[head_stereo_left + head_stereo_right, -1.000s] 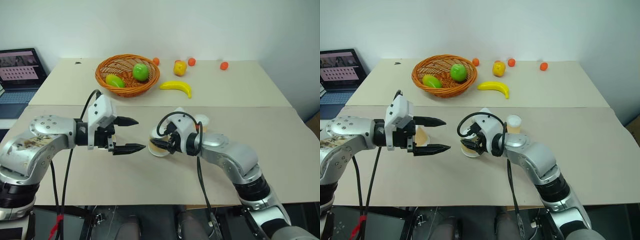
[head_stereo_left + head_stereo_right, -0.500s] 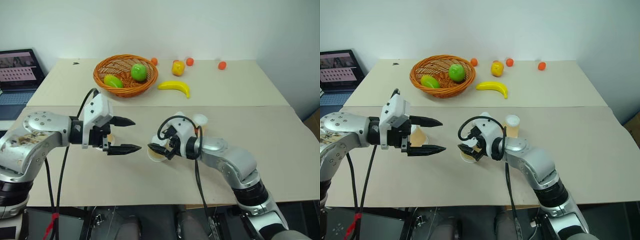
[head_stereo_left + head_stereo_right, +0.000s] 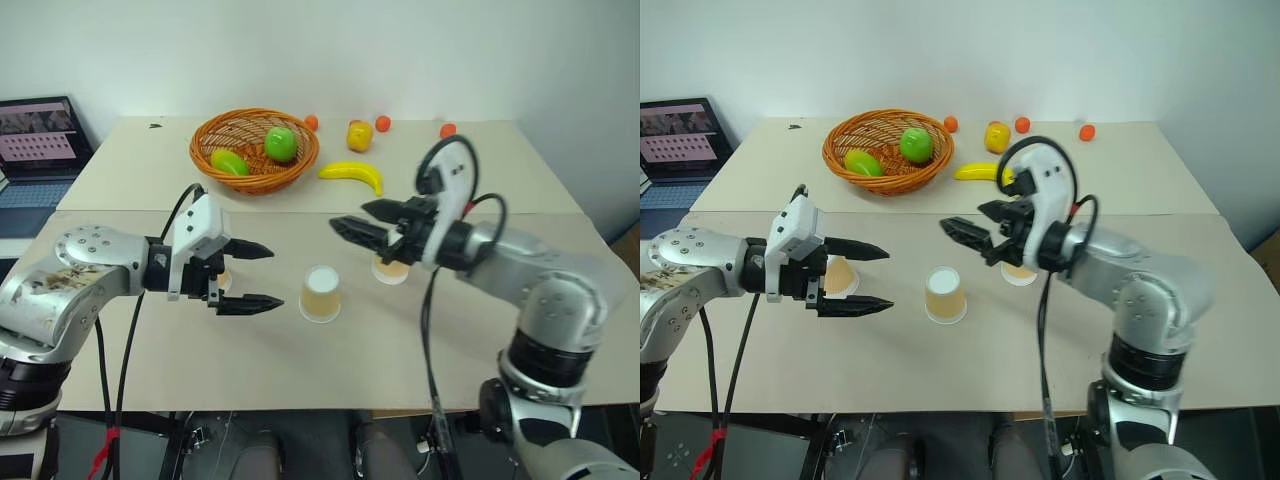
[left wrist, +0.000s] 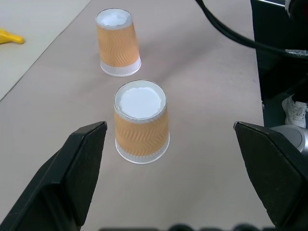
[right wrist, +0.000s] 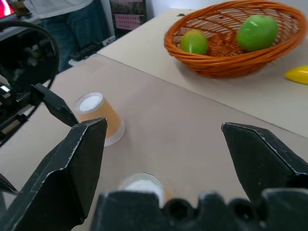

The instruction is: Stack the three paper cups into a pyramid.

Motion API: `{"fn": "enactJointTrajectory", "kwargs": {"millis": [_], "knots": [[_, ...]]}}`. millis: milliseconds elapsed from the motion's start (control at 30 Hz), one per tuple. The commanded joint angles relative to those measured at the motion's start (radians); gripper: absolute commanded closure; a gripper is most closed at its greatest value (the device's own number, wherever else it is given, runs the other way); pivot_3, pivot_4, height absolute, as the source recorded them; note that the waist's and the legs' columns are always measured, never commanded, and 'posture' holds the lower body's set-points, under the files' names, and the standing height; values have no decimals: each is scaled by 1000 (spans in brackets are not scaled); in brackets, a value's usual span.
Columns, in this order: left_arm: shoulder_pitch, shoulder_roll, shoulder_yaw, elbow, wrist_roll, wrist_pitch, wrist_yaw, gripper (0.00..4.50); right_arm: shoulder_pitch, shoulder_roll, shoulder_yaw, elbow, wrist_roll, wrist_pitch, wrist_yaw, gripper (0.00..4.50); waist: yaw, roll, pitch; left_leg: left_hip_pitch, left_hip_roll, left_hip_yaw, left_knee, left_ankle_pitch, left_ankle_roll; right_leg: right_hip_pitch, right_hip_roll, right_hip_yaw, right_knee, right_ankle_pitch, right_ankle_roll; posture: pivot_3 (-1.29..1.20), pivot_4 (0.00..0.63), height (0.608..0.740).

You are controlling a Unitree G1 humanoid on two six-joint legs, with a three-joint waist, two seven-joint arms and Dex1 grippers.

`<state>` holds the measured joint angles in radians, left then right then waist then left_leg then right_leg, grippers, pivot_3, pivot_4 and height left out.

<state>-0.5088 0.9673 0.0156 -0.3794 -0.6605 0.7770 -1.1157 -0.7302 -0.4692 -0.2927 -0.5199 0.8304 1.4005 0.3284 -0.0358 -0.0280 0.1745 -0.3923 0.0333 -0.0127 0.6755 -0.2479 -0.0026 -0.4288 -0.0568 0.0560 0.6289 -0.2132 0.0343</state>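
Note:
Three paper cups stand upside down and apart on the near table. The middle cup (image 3: 322, 293) is free, between both grippers. My left gripper (image 3: 272, 276) hangs open beside it, and the left cup (image 3: 838, 275) stands just behind its fingers. My right gripper (image 3: 350, 215) is open and empty, raised above the table behind the middle cup. It partly hides the right cup (image 3: 390, 268). The left wrist view shows the middle cup (image 4: 141, 121) near and the right cup (image 4: 118, 42) beyond. No pyramid stands.
On the far table are an orange basket (image 3: 255, 150) with green fruit, a banana (image 3: 353, 175), a yellow-red fruit (image 3: 360, 134) and small oranges (image 3: 447, 130). A laptop (image 3: 40, 135) sits at far left. A person (image 5: 62, 14) stands beyond the table.
My right gripper opened, let go of the middle cup, and rose up and to the right. That cup now stands upside down on the table. The left arm held still.

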Motion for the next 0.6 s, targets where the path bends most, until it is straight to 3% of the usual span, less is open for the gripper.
{"fn": "enactJointTrajectory", "kwargs": {"millis": [33,133,267,400,600], "knots": [[-18,25,23,-14,-10,-12,-33,0,94,-213,-80,-22,-47,-73,85,71,2,0,0,0,0,0,0,0,0,0,0,0,0,0,1,0,150,737],[-3,60,44,-15,-5,-36,-70,0,277,-387,-100,-26,-119,-207,197,71,11,-1,0,-1,0,1,-1,-2,3,1,0,0,-2,-2,2,0,150,737],[11,83,66,-12,-16,-37,-89,0,515,-447,-156,-18,-210,-382,285,71,1,-1,0,0,0,6,-1,-4,7,0,0,5,-2,-2,3,0,150,737],[0,64,55,-16,-16,-32,-73,0,681,-380,-156,-3,-259,-543,324,71,-1,-1,0,2,0,6,0,-4,7,1,0,5,-1,-7,11,0,150,737],[-20,38,43,-29,-25,-14,-52,0,686,-325,-73,71,-347,-710,322,71,-9,-1,0,7,0,11,2,-4,6,5,1,11,1,-5,13,0,150,737]]}}
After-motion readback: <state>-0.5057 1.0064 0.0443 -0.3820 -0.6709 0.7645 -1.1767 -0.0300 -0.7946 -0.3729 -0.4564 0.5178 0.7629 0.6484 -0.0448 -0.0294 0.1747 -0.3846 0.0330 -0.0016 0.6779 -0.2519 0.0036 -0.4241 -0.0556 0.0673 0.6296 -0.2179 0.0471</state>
